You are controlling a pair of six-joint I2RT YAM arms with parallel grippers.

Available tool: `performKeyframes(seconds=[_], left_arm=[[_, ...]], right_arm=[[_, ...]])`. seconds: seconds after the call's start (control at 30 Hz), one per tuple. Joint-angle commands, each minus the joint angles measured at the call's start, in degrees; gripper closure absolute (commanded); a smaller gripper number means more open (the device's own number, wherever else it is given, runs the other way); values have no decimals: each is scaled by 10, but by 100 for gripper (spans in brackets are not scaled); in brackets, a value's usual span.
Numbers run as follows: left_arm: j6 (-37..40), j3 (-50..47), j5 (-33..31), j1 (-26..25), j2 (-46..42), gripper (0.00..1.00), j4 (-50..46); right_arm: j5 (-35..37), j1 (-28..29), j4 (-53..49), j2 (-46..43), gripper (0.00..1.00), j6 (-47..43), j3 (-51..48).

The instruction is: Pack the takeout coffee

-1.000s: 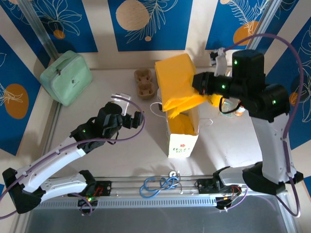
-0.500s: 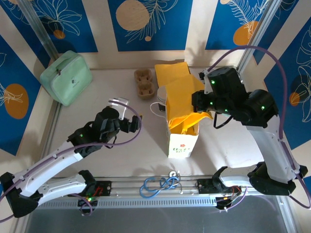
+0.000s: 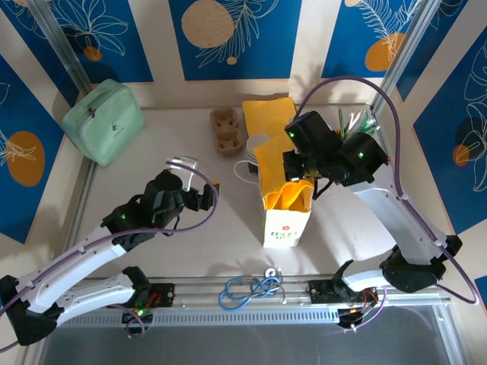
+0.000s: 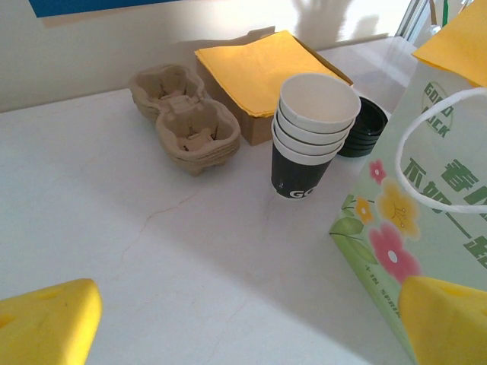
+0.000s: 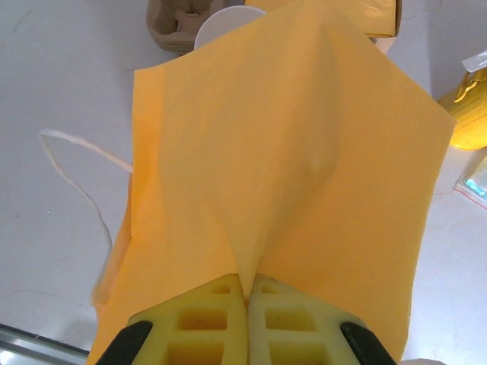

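Two foam pads (image 5: 205, 319) of the right gripper (image 5: 246, 293) are pressed together on a pinched fold of a yellow napkin (image 5: 281, 152) at the bottom centre of the right wrist view, and the sheet fans upward from the pinch. From above, the napkin hangs at the open mouth of the paper bag (image 3: 288, 224) in the middle of the frame; how far in it reaches I cannot tell. It looks thin, limp and very light. A pinch should hold it, though it may cling to the foam or catch on the bag's rim.

The left gripper (image 4: 247, 323) has its jaws wide apart and empty, with its fingertips in the lower corners of the left wrist view. Beyond them, at upper centre, a stack of paper cups (image 4: 313, 137) stands just beside the bag, with black lids (image 4: 365, 129) behind it and cardboard cup carriers (image 4: 183, 118) at upper left. The cups are probably light and easily crushed, and nested ones may lift together. A gentle hold on the top cup's upper wall seems best.
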Motion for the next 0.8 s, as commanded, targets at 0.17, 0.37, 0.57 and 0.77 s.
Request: performKeyframes(seconds=[0.17, 0.37, 0.57, 0.77], left_arm=[[-14, -16, -9, 7, -17, 1, 8], [-13, -18, -13, 7, -18, 1, 10], [-14, -18, -13, 7, -13, 1, 12], [-14, -18, -11, 7, -14, 1, 13]], right_arm=[[10, -9, 1, 18, 95, 0, -26], [-20, -13, 19, 26, 95, -2, -61], [-51, -16, 20, 47, 96, -7, -77], [-81, -14, 31, 64, 96, -4, -94]])
